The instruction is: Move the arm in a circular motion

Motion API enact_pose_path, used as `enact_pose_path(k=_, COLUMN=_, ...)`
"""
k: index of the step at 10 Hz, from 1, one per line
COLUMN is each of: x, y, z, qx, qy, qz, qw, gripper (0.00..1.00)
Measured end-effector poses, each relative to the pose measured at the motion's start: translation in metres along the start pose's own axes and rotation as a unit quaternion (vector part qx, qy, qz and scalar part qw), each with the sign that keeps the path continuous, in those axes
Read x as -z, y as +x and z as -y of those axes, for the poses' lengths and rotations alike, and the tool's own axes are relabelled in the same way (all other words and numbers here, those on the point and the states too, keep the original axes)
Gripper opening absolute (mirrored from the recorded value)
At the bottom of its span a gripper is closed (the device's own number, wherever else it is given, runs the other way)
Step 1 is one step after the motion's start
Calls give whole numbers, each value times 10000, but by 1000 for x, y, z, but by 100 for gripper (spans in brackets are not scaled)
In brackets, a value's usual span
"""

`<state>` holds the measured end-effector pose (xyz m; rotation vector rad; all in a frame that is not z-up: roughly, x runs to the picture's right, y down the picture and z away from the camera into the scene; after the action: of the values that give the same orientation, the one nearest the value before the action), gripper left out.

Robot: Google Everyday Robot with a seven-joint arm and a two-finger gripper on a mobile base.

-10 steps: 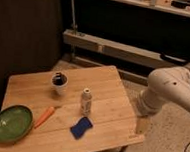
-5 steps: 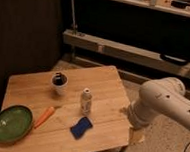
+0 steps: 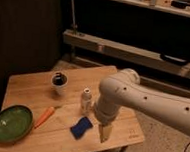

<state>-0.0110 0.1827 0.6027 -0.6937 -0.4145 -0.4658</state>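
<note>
Bowl (image 3: 11, 123), carrot (image 3: 44, 117), sponge (image 3: 81, 127), cup (image 3: 59, 82), maybe bottle (image 3: 87, 101)

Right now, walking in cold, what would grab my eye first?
The thick white arm dominates, reaching in from the right over the wooden table, its tan gripper pointing down beside a blue sponge. Next, the green bowl at the table's front left corner, an orange carrot beside it.

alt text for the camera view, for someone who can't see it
A thick white robot arm reaches in from the right over a small wooden table, its tan tool pointing down near the table's front right part, beside a blue sponge. Also on the table: a white bottle, a cup, a carrot and a green bowl.
</note>
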Motion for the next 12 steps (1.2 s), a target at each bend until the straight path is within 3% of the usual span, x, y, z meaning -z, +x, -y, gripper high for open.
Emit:
enact_pose_path(k=1, x=-4, y=-18, z=10, qx=235, qy=-60, qz=41, qw=9997, gripper=80)
enact_pose_path(k=3, x=-15, y=-66, z=39, qx=887, qy=-230, qz=137, qw=9957, gripper=80)
enact_pose_path(k=4, x=-21, y=-94, z=57, qx=1259, qy=-312, qz=180, qw=9914, gripper=80)
enact_pose_path(k=7, x=-33, y=-146, z=110, qx=1937, qy=-386, qz=226, qw=9800, gripper=80)
enact_pose_path(k=9, x=-35, y=-157, z=145, qx=2035, qy=-301, qz=187, qw=9784, gripper=80)
enact_pose_path(k=12, x=-26, y=-132, z=199, qx=1860, qy=-122, qz=65, qw=9824, gripper=80)
